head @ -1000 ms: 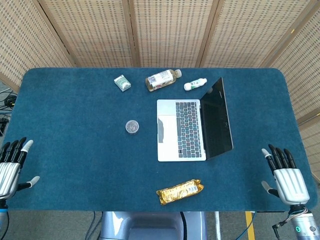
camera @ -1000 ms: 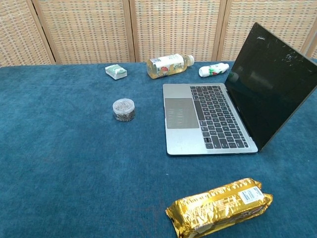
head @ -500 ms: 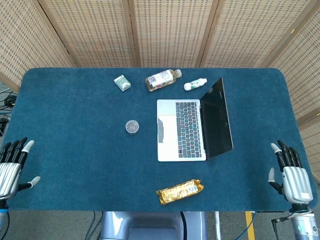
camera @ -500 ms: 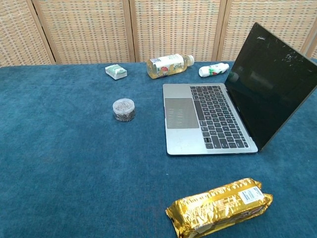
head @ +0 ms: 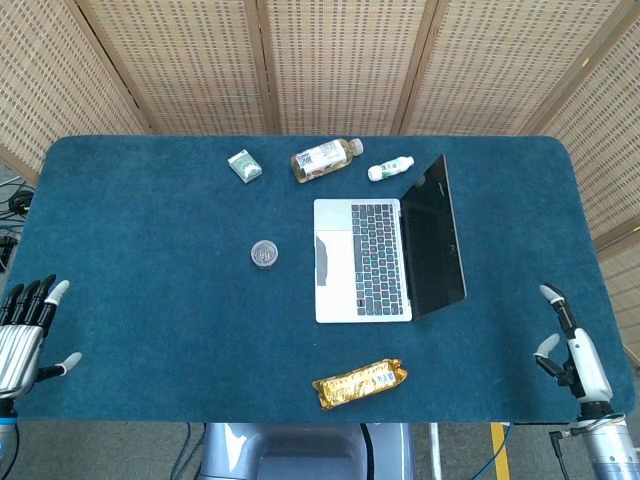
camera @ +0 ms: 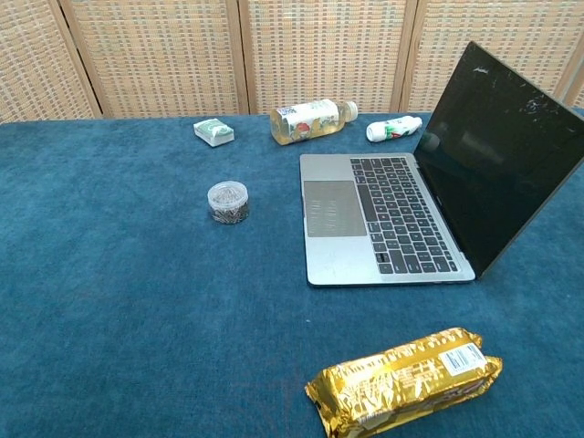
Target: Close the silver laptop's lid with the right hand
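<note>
The silver laptop [head: 385, 257] is sitting open toward the right half of the tabletop [head: 150, 300], its dark lid [camera: 497, 155] standing up on the side nearest the right edge and its keyboard facing the left. The right robot hand [head: 575, 352] is hovering at the front right corner, well apart from the laptop, turned edge-on to the head camera with its fingers extended and holding nothing. The left robot hand [head: 25, 335] is waiting at the front left corner, fingers spread and empty. Neither robot hand is showing in the chest view.

Several risks are looming. A reach that comes in low from the right is likely to strike the back of the lid and slide the whole laptop leftward rather than fold it. A push landing on 1 corner of the lid may be twisting the hinge or spinning the base. The small white bottle [head: 390, 168] and the drink bottle [head: 325, 158] are lying near the back edge, just beside the lid's far end, and a wide sweep could be sending them rolling. The gold snack packet [head: 360, 383] near the front edge is lying close to the approach path.
</note>
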Available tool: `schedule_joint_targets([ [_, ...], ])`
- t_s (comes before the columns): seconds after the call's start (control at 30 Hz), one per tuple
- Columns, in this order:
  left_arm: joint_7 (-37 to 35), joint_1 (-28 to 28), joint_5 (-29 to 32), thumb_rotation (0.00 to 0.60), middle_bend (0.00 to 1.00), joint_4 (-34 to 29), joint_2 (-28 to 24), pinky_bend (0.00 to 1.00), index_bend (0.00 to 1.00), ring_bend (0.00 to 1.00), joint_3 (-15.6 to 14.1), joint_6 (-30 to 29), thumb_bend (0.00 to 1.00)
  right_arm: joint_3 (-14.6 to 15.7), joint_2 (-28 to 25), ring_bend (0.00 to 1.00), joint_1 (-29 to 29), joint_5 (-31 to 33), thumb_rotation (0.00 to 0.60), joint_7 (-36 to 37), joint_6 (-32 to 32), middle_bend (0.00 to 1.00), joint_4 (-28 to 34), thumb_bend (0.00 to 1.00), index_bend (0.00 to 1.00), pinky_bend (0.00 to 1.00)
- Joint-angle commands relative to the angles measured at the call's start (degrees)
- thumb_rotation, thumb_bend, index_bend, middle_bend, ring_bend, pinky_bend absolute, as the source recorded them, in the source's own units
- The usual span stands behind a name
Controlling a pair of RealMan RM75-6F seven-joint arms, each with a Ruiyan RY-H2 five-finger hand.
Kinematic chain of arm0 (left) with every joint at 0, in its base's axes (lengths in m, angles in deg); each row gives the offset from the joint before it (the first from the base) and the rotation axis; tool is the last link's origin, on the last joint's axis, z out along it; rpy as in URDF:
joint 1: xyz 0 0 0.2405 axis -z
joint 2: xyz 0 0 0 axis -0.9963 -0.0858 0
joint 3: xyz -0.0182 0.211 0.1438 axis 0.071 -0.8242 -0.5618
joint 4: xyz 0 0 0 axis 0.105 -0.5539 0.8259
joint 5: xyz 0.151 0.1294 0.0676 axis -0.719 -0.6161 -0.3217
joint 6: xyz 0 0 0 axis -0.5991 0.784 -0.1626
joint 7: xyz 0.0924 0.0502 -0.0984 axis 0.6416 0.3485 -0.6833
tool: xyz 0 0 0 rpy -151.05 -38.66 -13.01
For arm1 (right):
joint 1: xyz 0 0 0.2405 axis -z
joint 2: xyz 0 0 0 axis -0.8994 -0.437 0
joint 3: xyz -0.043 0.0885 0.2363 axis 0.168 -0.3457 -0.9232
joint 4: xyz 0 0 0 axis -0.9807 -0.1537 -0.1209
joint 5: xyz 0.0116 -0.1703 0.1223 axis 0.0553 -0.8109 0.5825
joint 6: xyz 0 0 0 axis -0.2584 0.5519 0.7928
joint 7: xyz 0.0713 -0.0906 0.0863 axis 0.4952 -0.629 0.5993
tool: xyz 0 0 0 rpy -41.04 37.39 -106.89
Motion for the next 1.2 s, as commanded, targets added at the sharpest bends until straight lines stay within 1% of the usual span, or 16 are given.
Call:
schedule_joint_targets([
  [0.03,0.0,0.0,0.0,0.6,0.0,0.1,0.0,0.0,0.0,0.0,0.0,0.0,0.0,-0.1,0.1,0.0,-0.6,0.0,0.6,1.3,1.1,0.0,-0.8,1.0,0.05,0.0],
  [0.23,-0.2,0.1,0.0,0.6,0.0,0.2,0.1,0.0,0.0,0.0,0.0,0.1,0.0,0.1,1.2,0.0,-1.2,-0.1,0.6,1.6,2.1,0.0,-1.8,1.0,0.05,0.0],
  [0.43,-0.3,0.1,0.1,0.6,0.0,0.1,0.1,0.0,0.0,0.0,0.0,0.3,0.0,0.1,2.0,0.0,-2.2,0.8,0.6,2.2,4.3,0.0,-3.0,1.0,0.05,0.0],
  [0.53,-0.3,0.2,-0.1,0.6,0.0,0.1,0.1,0.0,0.0,0.0,-0.1,0.4,0.0,-0.2,2.3,0.0,-2.7,1.4,0.6,3.7,5.5,0.0,-3.6,1.0,0.05,0.0],
  [0.67,-0.4,0.2,-0.2,0.6,0.0,0.2,0.2,0.0,0.0,0.0,-0.3,0.6,0.0,-0.9,2.8,0.0,-2.9,2.1,0.6,4.8,5.4,0.0,-4.1,1.0,0.05,0.0],
  [0.83,-0.2,0.5,-0.3,0.6,0.0,0.4,0.5,0.0,0.0,0.0,-0.5,1.2,0.0,-1.5,3.3,0.0,-3.1,2.8,0.6,4.6,5.4,0.0,-4.3,1.0,0.05,0.0],
  [1.0,0.0,1.0,0.3,0.6,0.0,0.8,1.0,0.0,0.0,0.0,-0.6,2.5,0.0,-1.6,3.8,0.0,-3.3,3.2,0.6,4.5,6.0,0.0,-4.6,1.0,0.06,0.0],
  [1.13,0.3,1.0,0.2,0.6,0.0,0.9,1.2,0.0,0.0,0.0,-0.7,2.7,0.0,-1.9,4.3,0.0,-3.3,3.6,0.6,5.0,5.9,0.05,-4.8,1.0,0.11,0.02],
  [1.2,0.4,1.0,0.0,0.6,0.0,0.8,1.2,0.0,0.0,0.0,-0.8,2.5,0.0,-2.1,4.6,0.02,-3.3,3.9,0.6,5.1,5.9,0.11,-4.9,1.0,0.16,0.06],
])
